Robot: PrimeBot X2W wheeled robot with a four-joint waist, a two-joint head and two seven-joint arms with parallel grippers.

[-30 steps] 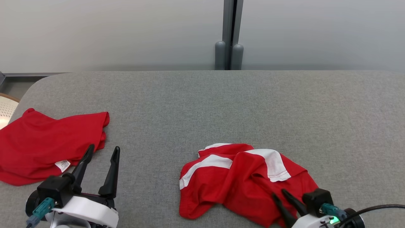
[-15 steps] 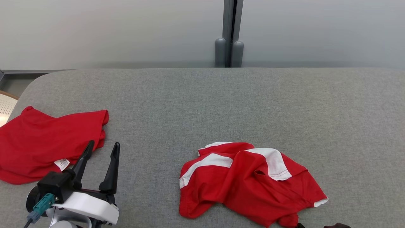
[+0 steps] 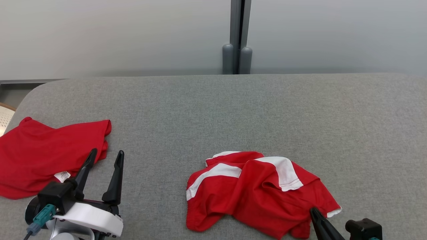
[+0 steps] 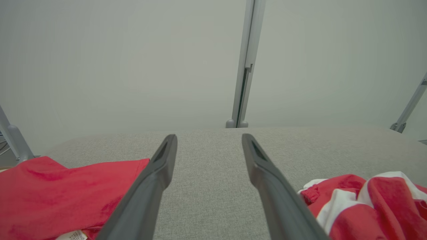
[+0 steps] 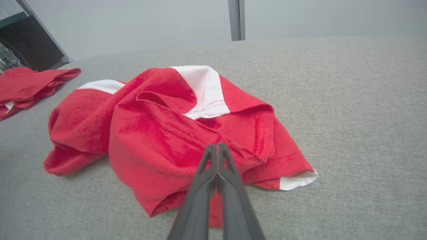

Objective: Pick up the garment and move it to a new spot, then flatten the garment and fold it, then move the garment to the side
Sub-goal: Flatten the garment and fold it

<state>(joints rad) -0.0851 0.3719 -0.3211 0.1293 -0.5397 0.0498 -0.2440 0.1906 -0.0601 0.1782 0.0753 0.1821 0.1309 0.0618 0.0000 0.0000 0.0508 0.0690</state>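
A crumpled red garment (image 3: pixel 257 193) with white bands lies on the grey cloth table (image 3: pixel 233 110), front and centre-right. The right wrist view shows it close up (image 5: pixel 156 126). My right gripper (image 3: pixel 312 210) sits at the garment's near right edge, its two fingers pressed together. In its own view the gripper (image 5: pixel 217 145) hovers over the red folds with no cloth between the fingers. My left gripper (image 3: pixel 105 154) stands open at the lower left, well away from the garment, with nothing between its fingers (image 4: pixel 166 156).
A second red garment (image 3: pixel 46 156) with a white label lies at the table's left edge, just beyond the left gripper. A grey post (image 3: pixel 237 36) stands behind the table's far edge. A pale perforated seat (image 3: pixel 5 116) shows at the far left.
My right gripper was open over the garment's near right part; it dropped out of the picture, shut, and is back at the garment's edge. The garment's corner lies much as before.
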